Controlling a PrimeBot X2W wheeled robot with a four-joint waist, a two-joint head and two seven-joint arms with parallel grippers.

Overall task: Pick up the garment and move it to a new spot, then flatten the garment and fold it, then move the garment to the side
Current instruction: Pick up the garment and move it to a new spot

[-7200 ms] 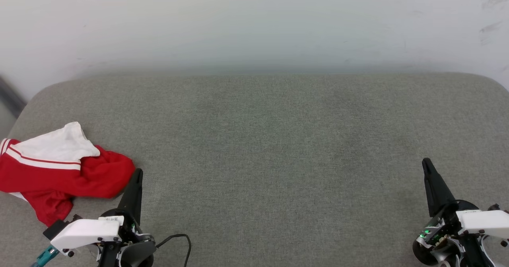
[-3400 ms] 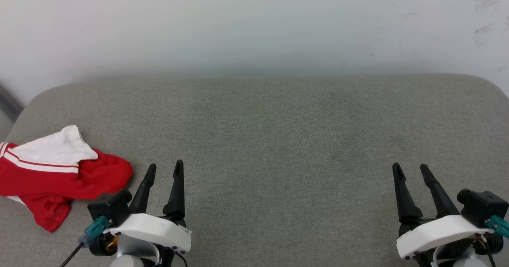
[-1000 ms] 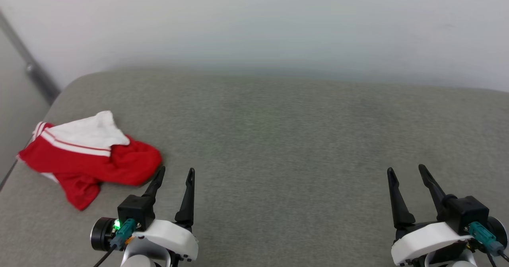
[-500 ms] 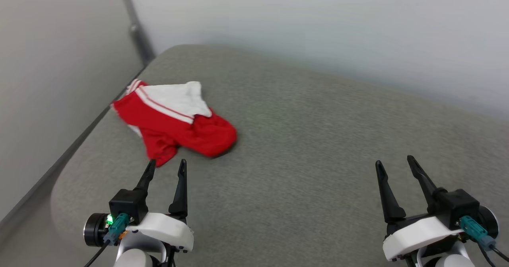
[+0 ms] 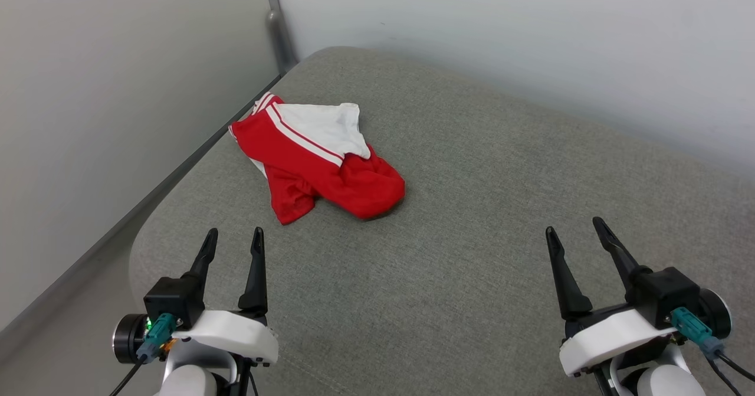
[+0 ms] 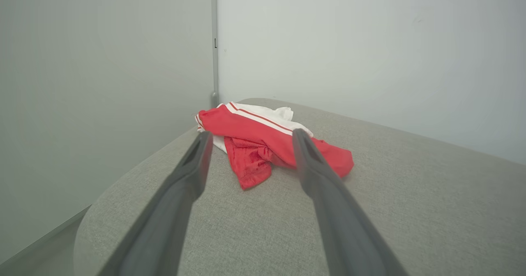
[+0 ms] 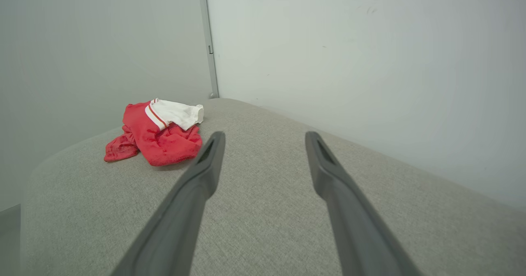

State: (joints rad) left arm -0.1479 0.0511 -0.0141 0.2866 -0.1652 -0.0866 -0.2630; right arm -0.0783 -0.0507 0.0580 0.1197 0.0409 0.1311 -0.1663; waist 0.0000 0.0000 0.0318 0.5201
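The garment (image 5: 318, 163) lies crumpled near the left edge of the grey cushioned surface (image 5: 483, 219): red cloth with a white sleeve and red-white striped trim on top. Its lettering is hidden in the folds. My left gripper (image 5: 234, 236) hovers open just short of it, fingers pointing toward the bundle. The left wrist view frames the garment (image 6: 267, 144) between the spread fingers (image 6: 193, 173). My right gripper (image 5: 575, 228) is open far to the right over bare fabric. From the right wrist the garment (image 7: 158, 134) sits off to the upper left.
A pale wall (image 5: 531, 42) backs the surface and a second wall panel (image 5: 106, 101) runs along its left side, meeting at a grey corner post (image 5: 278, 27). The surface's rounded left edge (image 5: 141, 242) drops to the floor.
The camera has swung left, so the garment now sits nearer the picture's centre and the left wall has come into view. The garment itself lies as before; both grippers have opened.
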